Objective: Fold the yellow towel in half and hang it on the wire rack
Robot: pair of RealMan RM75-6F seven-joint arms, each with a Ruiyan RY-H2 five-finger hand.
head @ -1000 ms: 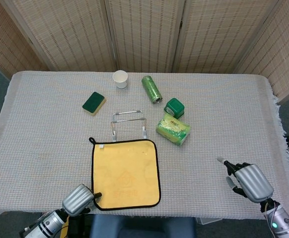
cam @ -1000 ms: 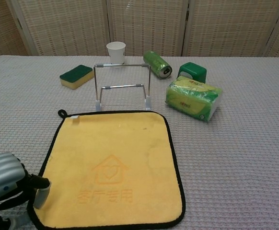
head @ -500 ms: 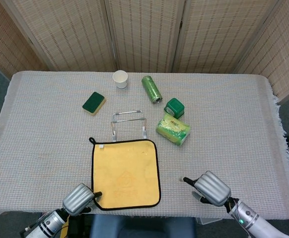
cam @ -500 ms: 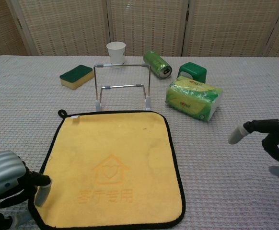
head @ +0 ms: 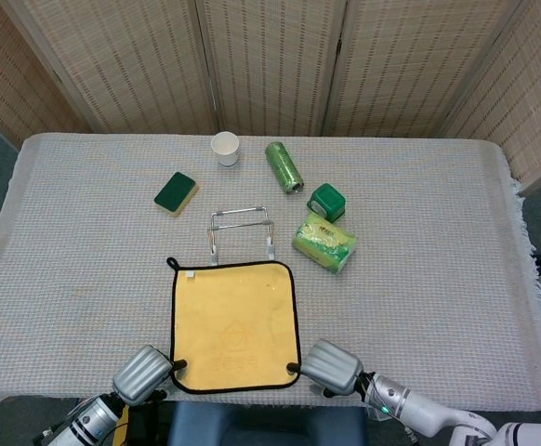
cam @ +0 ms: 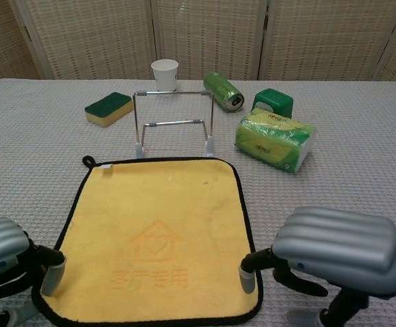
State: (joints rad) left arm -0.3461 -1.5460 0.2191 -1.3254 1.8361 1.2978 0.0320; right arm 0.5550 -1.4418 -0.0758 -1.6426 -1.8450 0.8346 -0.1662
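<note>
The yellow towel (head: 235, 325) with black trim lies flat and unfolded on the table, seen large in the chest view as the towel (cam: 160, 235). Just behind its far edge stands the wire rack (head: 241, 228), upright and bare; it shows again as the rack (cam: 175, 122). My left hand (head: 143, 374) sits at the towel's near left corner, one fingertip (cam: 52, 278) touching the trim. My right hand (head: 331, 367) is at the near right corner, a fingertip (cam: 246, 276) resting on the edge. Neither hand (cam: 4, 259) (cam: 337, 248) holds cloth; the towel is not lifted.
Behind the rack are a green and yellow sponge (head: 175, 192), a white paper cup (head: 224, 148), a green can (head: 283, 166) on its side, a small green box (head: 326, 202) and a green tissue pack (head: 324, 243). The table's front edge runs just under both hands.
My right hand has swept left from the table's right side to the towel's near right corner. The left hand shifted slightly at the near left corner. The towel has not moved.
</note>
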